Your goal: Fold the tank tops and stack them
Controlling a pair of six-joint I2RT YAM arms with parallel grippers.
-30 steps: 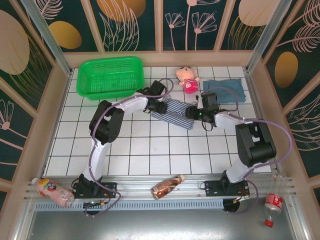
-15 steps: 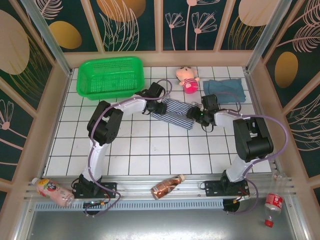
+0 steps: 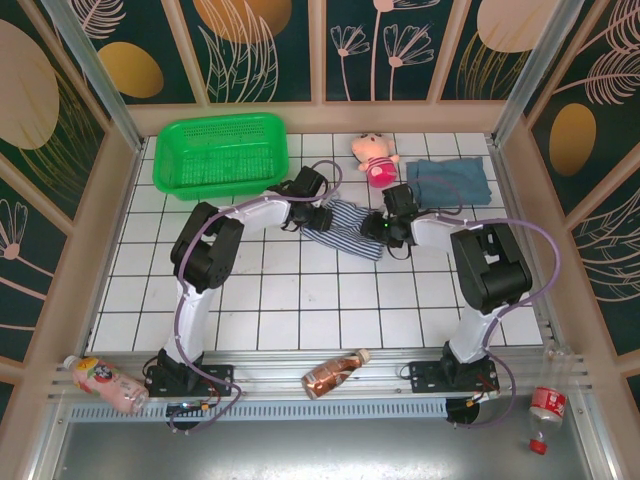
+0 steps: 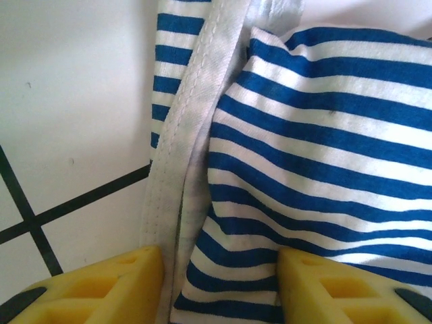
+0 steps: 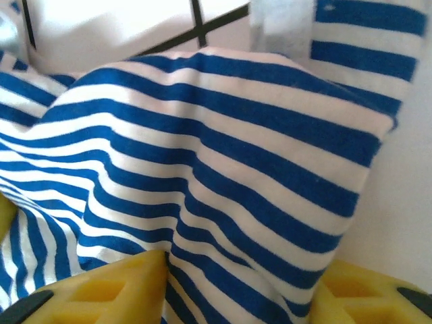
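Observation:
The striped tank top (image 3: pixel 350 222) lies bunched and partly folded on the white tiles at mid-table. My left gripper (image 3: pixel 322 216) sits at its left end, my right gripper (image 3: pixel 375 228) at its right end. In the left wrist view the striped cloth (image 4: pixel 317 135) and its white hem fill the gap of my left gripper (image 4: pixel 221 283), touching both yellow fingers. In the right wrist view puckered striped cloth (image 5: pixel 202 155) lies between the still-open fingers of my right gripper (image 5: pixel 236 290). The teal-blue tank top (image 3: pixel 450 182) lies folded at the back right.
A green basket (image 3: pixel 220 150) stands at the back left. A pink doll (image 3: pixel 375 158) lies between the two tops. Bottles rest along the near rail: one at the centre (image 3: pixel 335 372), one at the left (image 3: pixel 100 383), one at the right (image 3: pixel 545 408).
My right gripper has slid left onto the striped top's right end and is closing on the cloth. The left gripper has stayed at the left end.

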